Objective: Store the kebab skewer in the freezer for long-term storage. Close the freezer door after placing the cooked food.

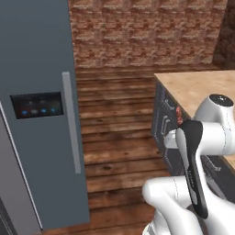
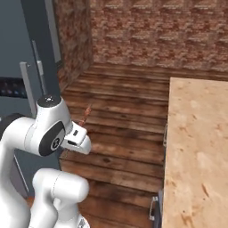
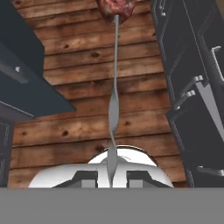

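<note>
My gripper (image 3: 111,176) is shut on the pale stick of the kebab skewer (image 3: 113,100). The stick runs away from the fingers to reddish-brown meat chunks (image 3: 114,9) at its far end, above the plank floor. From the right base camera the skewer (image 2: 86,114) pokes up out of the white hand (image 2: 76,139), and in the left base view its meat (image 1: 178,114) shows beside the arm. The slate-grey freezer door (image 1: 41,59), with its dark dispenser panel (image 1: 36,104) and long handle (image 1: 72,124), stands to the left. No freezer shelves are in sight.
A wood-topped island counter (image 2: 196,147) with dark cabinet fronts and handles (image 3: 197,87) stands to the right. Brown plank floor (image 1: 119,119) lies between it and the freezer, with a brick wall (image 2: 156,31) behind.
</note>
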Motion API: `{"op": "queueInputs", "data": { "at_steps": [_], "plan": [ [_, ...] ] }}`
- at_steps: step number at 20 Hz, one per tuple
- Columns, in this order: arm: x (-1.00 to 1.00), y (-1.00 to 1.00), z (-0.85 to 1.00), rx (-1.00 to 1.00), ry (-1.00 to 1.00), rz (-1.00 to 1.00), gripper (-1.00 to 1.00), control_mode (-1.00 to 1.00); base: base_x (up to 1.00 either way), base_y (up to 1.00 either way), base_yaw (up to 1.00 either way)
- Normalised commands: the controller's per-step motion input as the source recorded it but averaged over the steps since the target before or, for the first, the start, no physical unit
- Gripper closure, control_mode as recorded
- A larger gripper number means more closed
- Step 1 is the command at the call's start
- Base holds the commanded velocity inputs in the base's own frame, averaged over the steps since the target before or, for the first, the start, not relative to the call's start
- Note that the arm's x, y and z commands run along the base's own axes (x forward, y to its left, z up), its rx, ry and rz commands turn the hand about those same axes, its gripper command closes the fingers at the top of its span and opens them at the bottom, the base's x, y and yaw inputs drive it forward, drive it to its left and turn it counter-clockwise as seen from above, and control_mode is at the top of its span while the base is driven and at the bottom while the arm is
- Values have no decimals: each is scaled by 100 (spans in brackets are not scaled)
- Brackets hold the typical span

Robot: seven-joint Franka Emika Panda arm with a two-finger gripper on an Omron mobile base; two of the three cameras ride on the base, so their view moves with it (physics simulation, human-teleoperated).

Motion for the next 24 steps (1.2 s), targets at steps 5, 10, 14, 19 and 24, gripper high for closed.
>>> {"op": "queueInputs", "data": {
  "at_steps": [5,10,14,19,24],
  "plan": [
    [0,0,0,0,0,0,100,100,77,-19,12],
    [0,0,0,0,0,0,100,100,87,-35,16],
    [0,0,0,0,0,0,100,100,100,-44,19],
    [0,0,0,0,0,0,100,100,100,-46,19],
    [0,0,0,0,0,0,100,100,90,-38,26]
  ]
}}
